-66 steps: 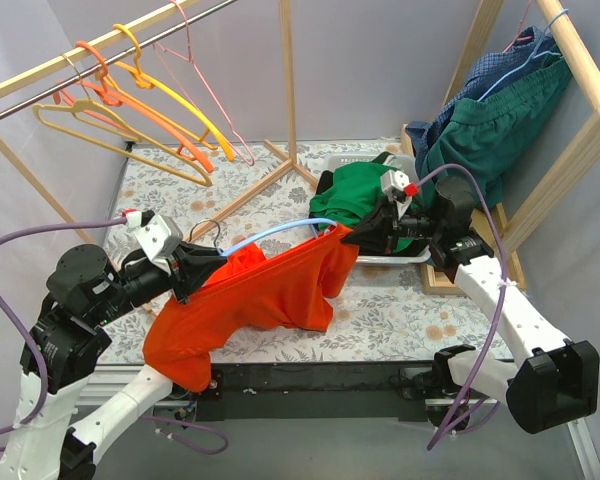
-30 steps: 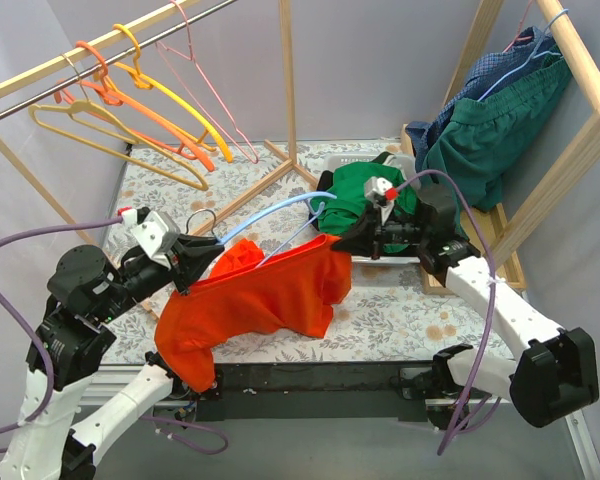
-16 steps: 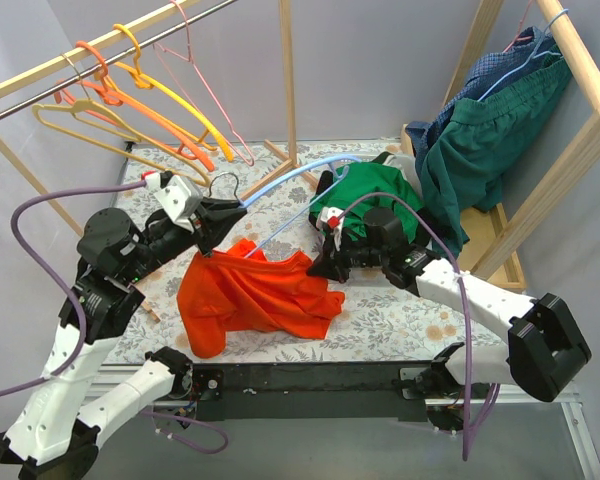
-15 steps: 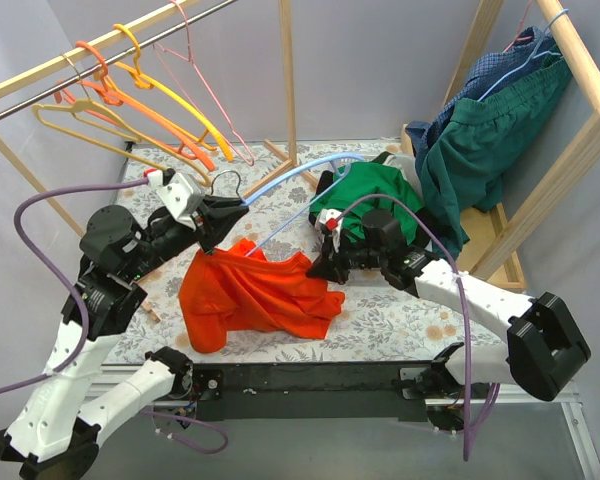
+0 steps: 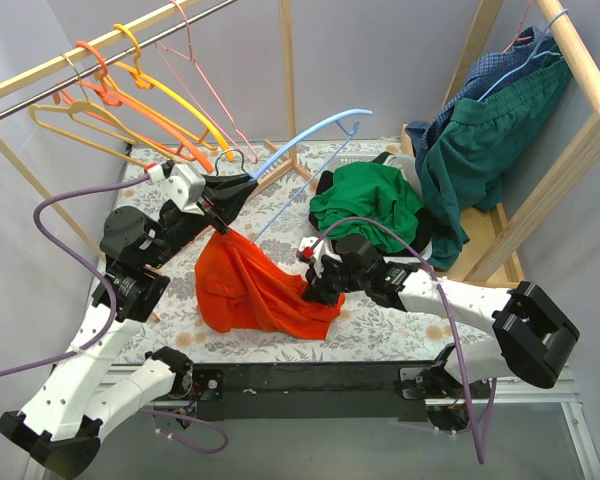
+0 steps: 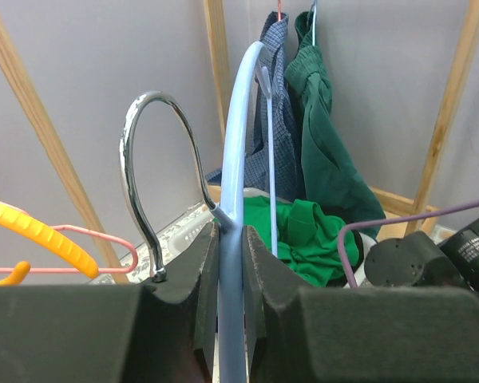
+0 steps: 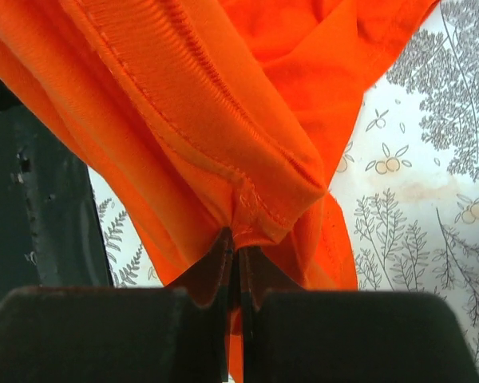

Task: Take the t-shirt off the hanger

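The orange t-shirt hangs bunched from below my left gripper down to the table. My left gripper is shut on the neck of the light blue hanger, held raised and tilted toward the back. In the left wrist view the hanger rises between the jaws, its chrome hook to the left. My right gripper is shut on the shirt's edge low at the table. In the right wrist view the orange cloth is pinched at a seam between the fingertips.
A rail at back left carries orange, yellow and pink hangers. A wooden post stands at the back. A green garment lies in a tray at right. Dark green and blue clothes hang on the right wooden rack.
My left gripper has lifted the blue hanger up and back, with one end out of the shirt. My right gripper has moved left and down with the shirt's edge. The shirt now hangs from the hanger down to the table.
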### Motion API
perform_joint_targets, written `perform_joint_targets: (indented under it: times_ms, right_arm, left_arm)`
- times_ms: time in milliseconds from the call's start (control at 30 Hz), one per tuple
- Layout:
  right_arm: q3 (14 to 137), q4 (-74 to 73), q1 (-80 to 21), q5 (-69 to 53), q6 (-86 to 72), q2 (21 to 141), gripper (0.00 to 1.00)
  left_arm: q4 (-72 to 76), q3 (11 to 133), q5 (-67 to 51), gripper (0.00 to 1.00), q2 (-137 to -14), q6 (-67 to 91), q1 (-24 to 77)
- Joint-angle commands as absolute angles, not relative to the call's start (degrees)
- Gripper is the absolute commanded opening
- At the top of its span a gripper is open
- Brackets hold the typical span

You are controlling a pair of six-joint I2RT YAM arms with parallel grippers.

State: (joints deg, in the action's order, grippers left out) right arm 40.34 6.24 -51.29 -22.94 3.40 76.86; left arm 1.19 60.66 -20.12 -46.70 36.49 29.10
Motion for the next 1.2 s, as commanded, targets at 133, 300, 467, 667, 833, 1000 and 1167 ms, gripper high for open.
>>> perform_joint_targets:
  times_ms: [133,300,467,667,833,1000,1167]
  right_arm:
    - [39.4,4.1,-53.4,-17.5,3.4,80.3,0.01]
    - [38.0,4.7,-54.6,-16.1,2.5,82.2,0.01]
    - [38.4,4.0,-55.2,-14.9,1.8,80.8,0.01]
    - [43.3,-2.3,-55.7,-12.2,2.0,75.4,0.3]
    - [49.9,-8.3,-55.8,-7.5,4.9,64.7,0.52]
    - [64.1,-19.1,-55.8,-7.3,12.6,57.2,0.55]
    - [75.9,-32.3,-55.8,-13.8,18.5,54.7,0.56]
  left_arm:
    - [14.4,64.3,-15.3,0.0,-48.0,36.6,28.8]
    - [23.4,63.3,-10.8,0.0,-48.6,36.6,28.9]
    - [26.4,63.3,-10.5,0.0,-50.1,37.3,28.9]
    - [24.3,62.4,-14.1,0.0,-50.1,38.0,28.8]
    - [15.0,62.8,-21.3,0.0,-48.8,38.3,28.8]
    - [1.3,61.6,-29.8,0.0,-45.2,38.6,28.8]
    - [-8.9,58.5,-33.9,0.0,-42.0,39.2,28.9]
